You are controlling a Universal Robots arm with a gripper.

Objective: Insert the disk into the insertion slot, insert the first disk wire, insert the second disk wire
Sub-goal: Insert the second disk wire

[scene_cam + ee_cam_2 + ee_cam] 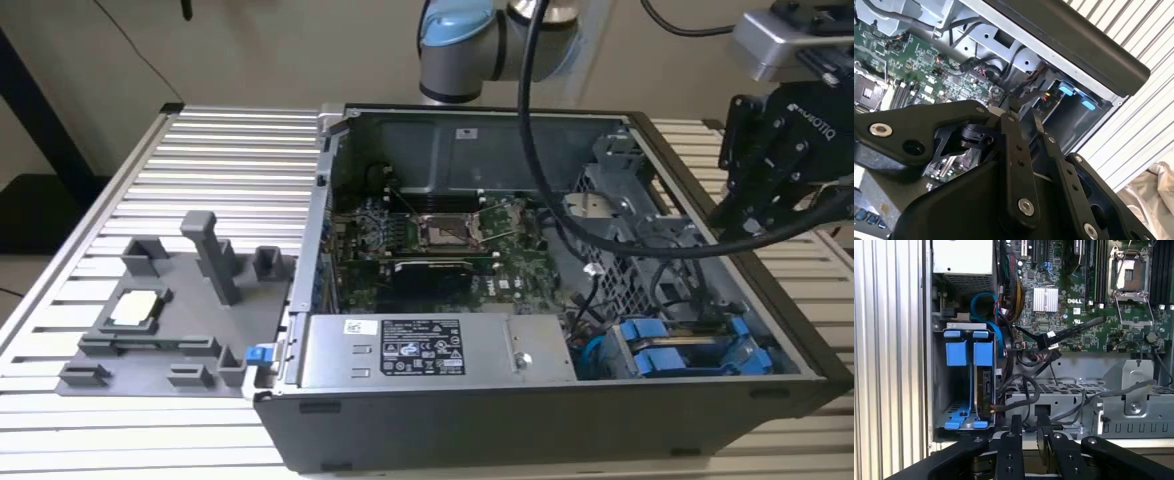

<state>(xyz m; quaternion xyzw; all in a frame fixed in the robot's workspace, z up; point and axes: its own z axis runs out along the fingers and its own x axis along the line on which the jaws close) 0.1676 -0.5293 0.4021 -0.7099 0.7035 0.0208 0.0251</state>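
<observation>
Open desktop PC case [534,420] lies on its side on a ribbed metal table [227,160], w/ the green motherboard [441,240] exposed in the middle & a grey labelled power-supply box [414,350] along the near wall. At the near corner on the exterior view's right sits the grey drive cage [681,350], w/ 2 bays lined in blue plastic. In the first wrist view the disk [986,390] stands edge-on inside the insertion slot [983,424], the bay nearer the motherboard, w/ a blue caddy tab [983,352] at its mouth; the bay beside it has 1 more blue tab. A blue cable [985,297] loops between cage & power-supply box. Black wires [1019,390] hang just beside the disk's edge; can't tell if any is plugged in. The black gripper [745,205] hovers over the case's rim on the exterior view's right, apart from the cage. In both wrist views its 2 fingers [1016,427] stand close together w/ a narrow gap, nothing held. A grey fixture tray [147,330] rests on the table at the exterior view's left.
</observation>
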